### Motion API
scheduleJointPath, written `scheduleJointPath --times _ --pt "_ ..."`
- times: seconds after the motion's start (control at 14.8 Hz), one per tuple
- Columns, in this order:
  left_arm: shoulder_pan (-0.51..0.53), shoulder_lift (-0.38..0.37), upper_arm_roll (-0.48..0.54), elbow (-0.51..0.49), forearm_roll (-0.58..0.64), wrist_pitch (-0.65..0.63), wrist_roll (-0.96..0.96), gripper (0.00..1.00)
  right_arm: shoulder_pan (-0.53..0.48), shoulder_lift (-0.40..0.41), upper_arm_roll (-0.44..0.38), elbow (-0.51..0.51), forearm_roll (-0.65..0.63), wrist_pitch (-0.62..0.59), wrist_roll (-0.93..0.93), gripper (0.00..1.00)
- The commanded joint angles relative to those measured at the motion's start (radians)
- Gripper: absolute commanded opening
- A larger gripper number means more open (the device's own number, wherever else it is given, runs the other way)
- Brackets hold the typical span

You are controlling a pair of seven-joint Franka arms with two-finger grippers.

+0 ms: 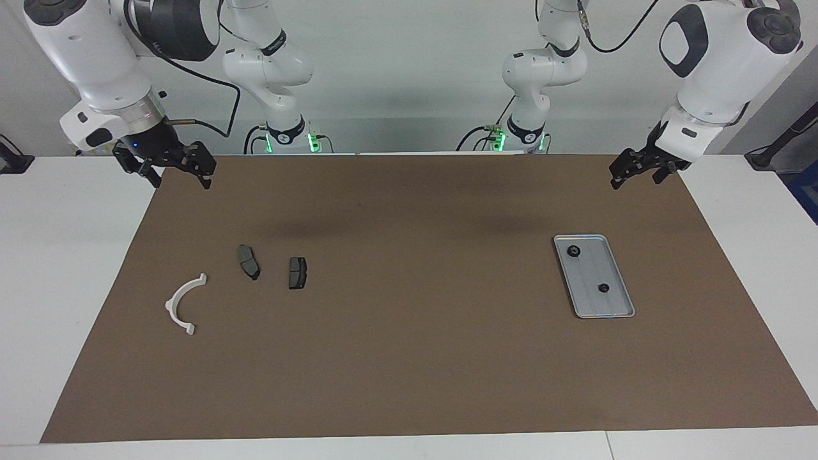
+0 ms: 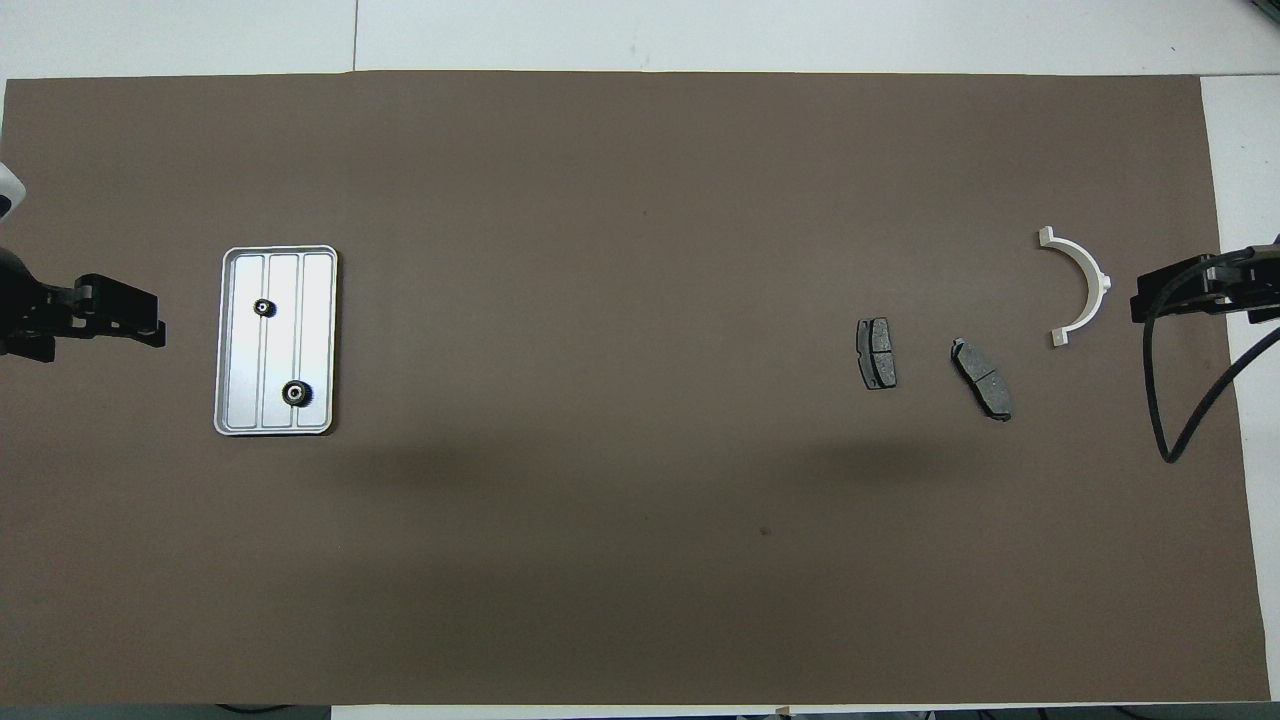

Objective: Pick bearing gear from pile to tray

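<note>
2 small black gears [image 1: 574,252] [image 1: 602,287] already lie in the tray [image 1: 615,311], toward the left arm's end of the table. In the pile only 2 brake pads [image 1: 248,261] [image 1: 297,273] and a white arc piece [image 1: 182,305] are left, so the task looks finished. The left gripper [image 1: 639,174] and the right gripper [image 1: 171,169] hang open and empty above the mat's corners.

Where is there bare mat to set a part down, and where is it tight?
The brown mat lies bare between the grooved silver metal tray and the two dark grey pad plates, and along its edge farthest from the robots. It is crowded around the plates and the white curved arc piece. The tray holds two small black round gears.
</note>
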Motion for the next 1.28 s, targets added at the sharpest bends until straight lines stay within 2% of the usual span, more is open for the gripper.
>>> scheduleJointPath --times 0.0,1.21 --pt "-0.001 -0.033 -0.005 -0.036 -0.008 0.004 0.0 1.0 -0.008 -0.017 -0.002 -0.023 0.004 0.023 -0.016 1.0" --pt "-0.007 -0.032 -0.018 -0.033 -0.008 0.008 0.003 1.0 -0.009 -0.019 -0.001 -0.028 0.004 0.028 -0.016 1.0"
